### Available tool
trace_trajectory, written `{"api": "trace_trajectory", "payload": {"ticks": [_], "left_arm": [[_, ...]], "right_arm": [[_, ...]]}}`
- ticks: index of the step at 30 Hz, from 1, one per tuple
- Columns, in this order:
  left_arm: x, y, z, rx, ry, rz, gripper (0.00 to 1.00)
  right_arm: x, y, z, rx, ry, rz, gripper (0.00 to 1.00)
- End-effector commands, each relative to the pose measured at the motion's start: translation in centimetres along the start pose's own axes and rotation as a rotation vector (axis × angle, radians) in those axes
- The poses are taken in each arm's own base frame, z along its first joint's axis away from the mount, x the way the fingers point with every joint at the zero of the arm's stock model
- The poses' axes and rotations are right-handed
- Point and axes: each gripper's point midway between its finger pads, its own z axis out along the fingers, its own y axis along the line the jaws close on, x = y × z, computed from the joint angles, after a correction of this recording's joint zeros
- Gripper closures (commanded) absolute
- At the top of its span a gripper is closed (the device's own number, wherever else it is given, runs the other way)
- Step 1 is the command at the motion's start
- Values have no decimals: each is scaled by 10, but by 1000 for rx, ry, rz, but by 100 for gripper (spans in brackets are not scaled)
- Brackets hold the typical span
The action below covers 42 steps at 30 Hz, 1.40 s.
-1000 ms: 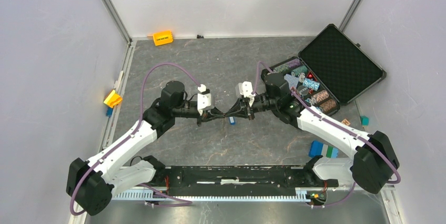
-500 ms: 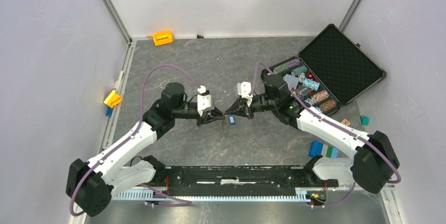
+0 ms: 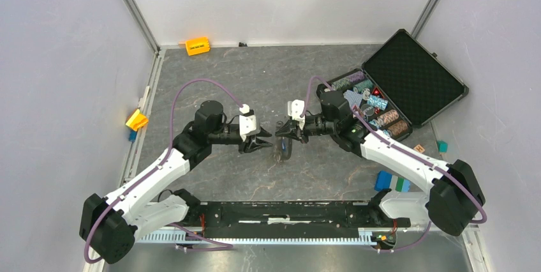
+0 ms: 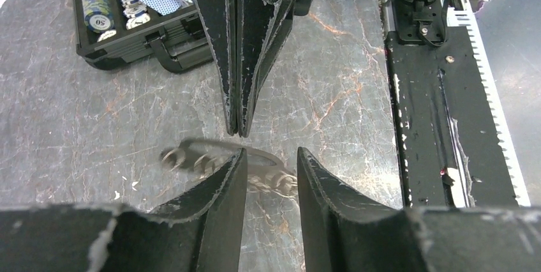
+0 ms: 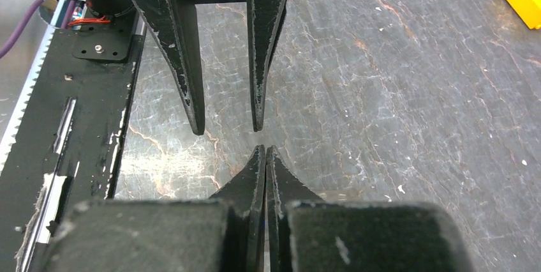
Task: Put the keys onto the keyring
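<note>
The keyring with its keys (image 3: 282,150) is a motion-blurred smear just below and between the two grippers, over the grey table. In the left wrist view the blurred metal ring and keys (image 4: 210,159) lie across the gap beyond my left fingertips. My left gripper (image 3: 263,139) (image 4: 270,156) is open and empty. My right gripper (image 3: 279,133) (image 5: 265,152) is shut, with nothing visible between its pads. The two grippers point tip to tip, a small gap apart. The right gripper's shut fingers (image 4: 236,87) show in the left wrist view.
An open black case (image 3: 415,74) with poker chips and cards stands at the right, also in the left wrist view (image 4: 127,29). Blue blocks (image 3: 392,182) lie near the right arm. An orange block (image 3: 198,46) is at the back, a yellow piece (image 3: 136,119) at the left edge. A black rail (image 3: 287,211) runs along the front.
The grippers met tip to tip at the keys; now my left gripper has opened, the two have drawn slightly apart, and the keys blur downward between them.
</note>
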Motion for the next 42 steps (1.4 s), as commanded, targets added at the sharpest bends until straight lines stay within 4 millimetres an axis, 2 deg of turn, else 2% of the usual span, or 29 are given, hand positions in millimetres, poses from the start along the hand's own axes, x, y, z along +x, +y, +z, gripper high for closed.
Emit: {"api": "trace_trajectory", "payload": {"ticks": [1,5,7,10,12,15,23,26,29,36,42], "left_arm": [[-4,9,-2,-37,18,55,59],[8,15,-7,-80,88,52,60],[15,18,-11,-107,132,46,57],[30,33,-22,-211,221,46,51],[43,49,-30,-306,275,40,42],[64,70,-35,-404,364,0,34],[116,138,-31,-542,613,-340,31],[139,163,-29,-552,677,-489,37],[152,176,-26,-513,687,-629,41],[189,180,-17,-470,786,-763,43],[201,171,-11,-411,816,-822,49]], "right_arm": [[-4,-5,-6,41,-1,-41,100],[12,-5,-12,72,44,-88,100],[23,-9,-16,113,75,-103,92],[34,-13,-20,150,113,-108,72],[39,-16,-21,167,132,-103,61],[41,-18,-22,182,141,-103,54],[39,-23,-38,244,160,-135,53],[40,-21,-43,253,163,-152,54],[49,-15,-48,245,187,-146,54],[53,-10,-52,240,186,-150,54],[54,-7,-52,225,181,-144,54]]}}
